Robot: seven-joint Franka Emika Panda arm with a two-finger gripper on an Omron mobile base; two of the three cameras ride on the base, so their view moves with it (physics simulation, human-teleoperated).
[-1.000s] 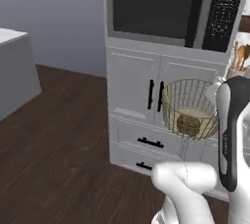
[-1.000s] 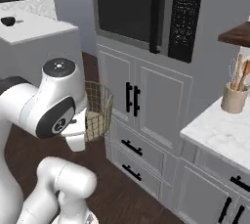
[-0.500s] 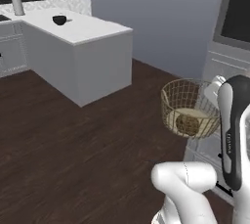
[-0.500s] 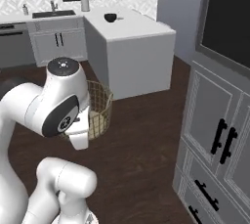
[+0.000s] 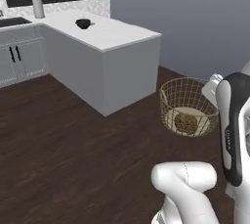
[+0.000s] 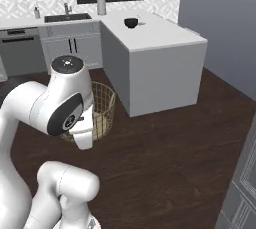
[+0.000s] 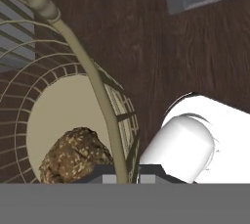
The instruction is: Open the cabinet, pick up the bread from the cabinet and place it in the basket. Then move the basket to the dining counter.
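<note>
Basket: I have the basket (image 5: 188, 105) carried in the air above the dark wood floor (image 5: 73, 159), beside the arm; nothing under it touches.
Bread: the bread (image 7: 73, 157) lies on the pale disc base inside, off to one side near the wire wall.
Grip: the gripper (image 7: 121, 173) has its two tips closed onto the basket's rim wire, one tip inside the wall and one outside.
Handling: I judge the basket light but springy; thin wire held at one point of the rim will let it hang and swing. The bun is loose and could roll if I tilt.
Hold: I would keep this rim hold and carry level.
Dining counter: the dining counter (image 5: 110, 37) lies ahead, its white top bare near the corner, with a small dark bowl (image 5: 83, 23) further back.
Edges: the slab's corner and grey side face me; the basket's bottom must pass above that edge.
Room: open floor lies between me and the counter; a grey cabinet (image 6: 245, 188) stands at my right.
</note>
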